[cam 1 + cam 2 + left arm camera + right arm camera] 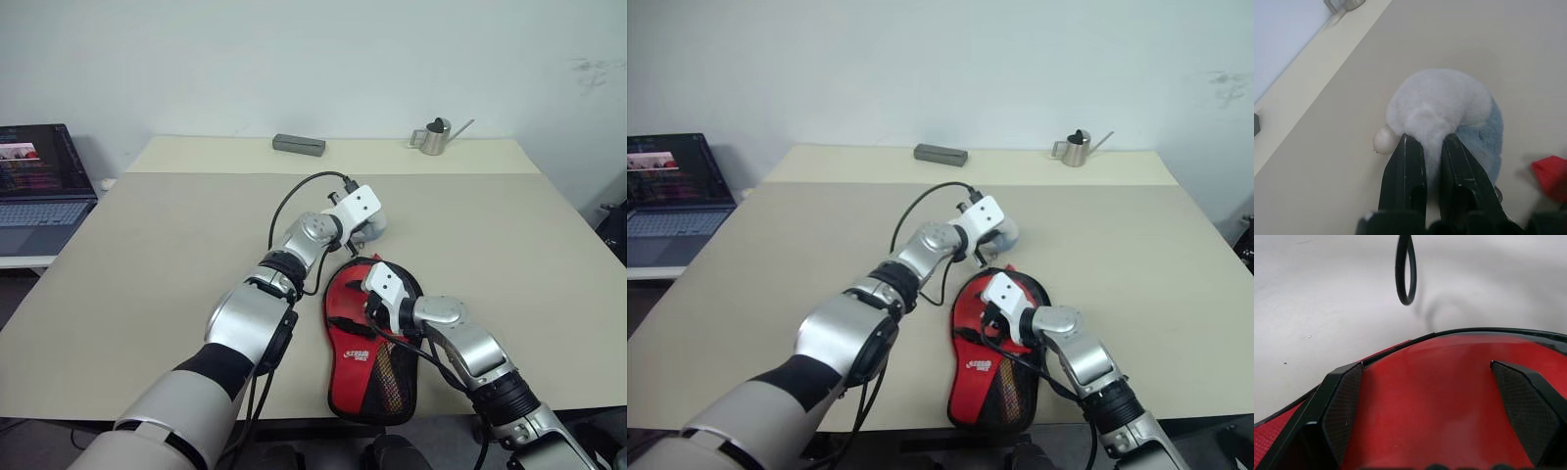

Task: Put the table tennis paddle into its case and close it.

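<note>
Right gripper (377,311), jaws wide and empty, hovers over the case (372,343); left gripper (1434,147) pinches a fluffy charm (1442,110), so zipping apparently comes next.

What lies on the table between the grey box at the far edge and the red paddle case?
In the left eye view, between the grey box and the case lies bare table, then the left gripper shut on a fluffy pompom.

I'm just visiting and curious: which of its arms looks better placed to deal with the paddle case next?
The right, probably. Its claw hangs open directly over the red case, while the left claw is shut on a fluffy white-and-blue toy lying beyond the case.
</note>
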